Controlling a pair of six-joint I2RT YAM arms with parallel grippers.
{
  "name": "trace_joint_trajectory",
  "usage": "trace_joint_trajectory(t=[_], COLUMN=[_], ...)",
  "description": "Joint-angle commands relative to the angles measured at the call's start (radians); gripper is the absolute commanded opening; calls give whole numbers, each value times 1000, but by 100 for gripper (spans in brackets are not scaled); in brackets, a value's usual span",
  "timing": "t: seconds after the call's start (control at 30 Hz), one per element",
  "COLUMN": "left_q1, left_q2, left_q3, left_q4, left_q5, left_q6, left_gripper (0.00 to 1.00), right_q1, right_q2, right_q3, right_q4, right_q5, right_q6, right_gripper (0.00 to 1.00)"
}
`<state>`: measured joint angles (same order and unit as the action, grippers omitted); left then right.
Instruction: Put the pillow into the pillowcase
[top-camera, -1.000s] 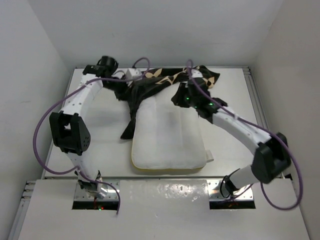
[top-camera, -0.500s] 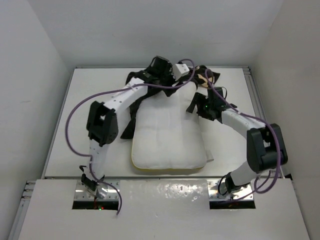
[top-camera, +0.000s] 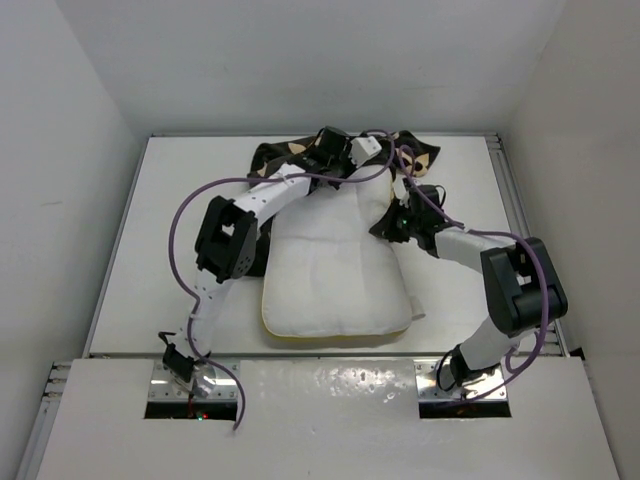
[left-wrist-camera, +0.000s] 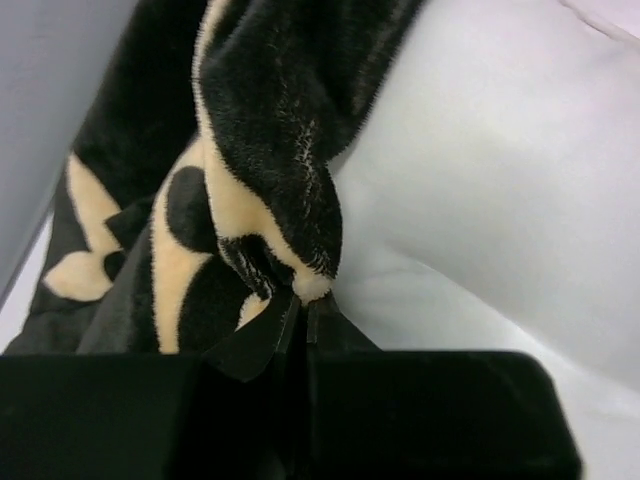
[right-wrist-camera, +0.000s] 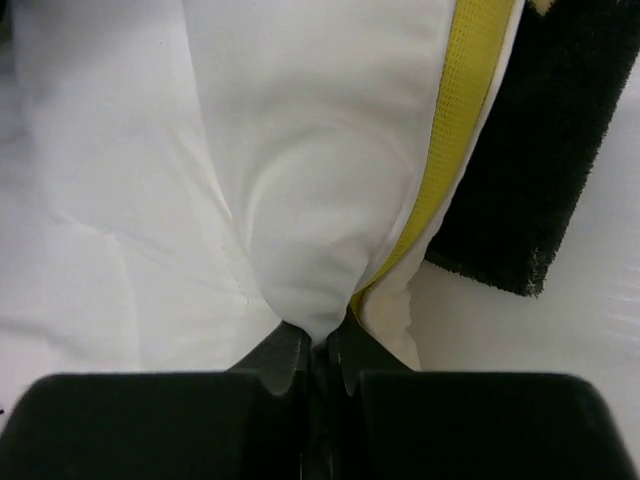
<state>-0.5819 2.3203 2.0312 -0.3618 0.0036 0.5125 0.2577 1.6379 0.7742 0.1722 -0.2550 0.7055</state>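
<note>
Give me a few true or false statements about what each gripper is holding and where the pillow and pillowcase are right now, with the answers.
1. The left gripper is shut on a fold of the pillowcase. True.
2. The right gripper is open and holds nothing. False: it is shut on the pillow, pinching its edge beside the yellow band.
3. The pillow is fully inside the pillowcase. False: most of it lies bare on the table.
4. The pillowcase is bunched at the pillow's far end, away from the arm bases. True.
</note>
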Motion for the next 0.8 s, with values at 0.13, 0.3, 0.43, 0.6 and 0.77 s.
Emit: trace_joint_trajectory(t=[0.13, 0.3, 0.43, 0.6, 0.77], left_q1=[-21, -59, -76, -88, -101], left_q2=[-177, -200, -236, -317, -377], left_q3=[72, 222, 258, 221, 164], left_q4=[-247, -543, -788, -940, -956], left_q5=[457, 669, 883, 964, 970], left_q6=[101, 245, 532, 684, 661], left_gripper=[0, 0, 0, 0, 0], right_q1=[40, 103, 118, 109, 72], right_q2=[-107, -272, -387, -420, -299], right_q3=[-24, -46, -99, -148, -30], right_q4=[52, 177, 312, 393, 85], right_q5=[-33, 34, 132, 273, 373], right_q6=[-60, -121, -98, -55, 46], right_gripper=[0, 0, 0, 0, 0])
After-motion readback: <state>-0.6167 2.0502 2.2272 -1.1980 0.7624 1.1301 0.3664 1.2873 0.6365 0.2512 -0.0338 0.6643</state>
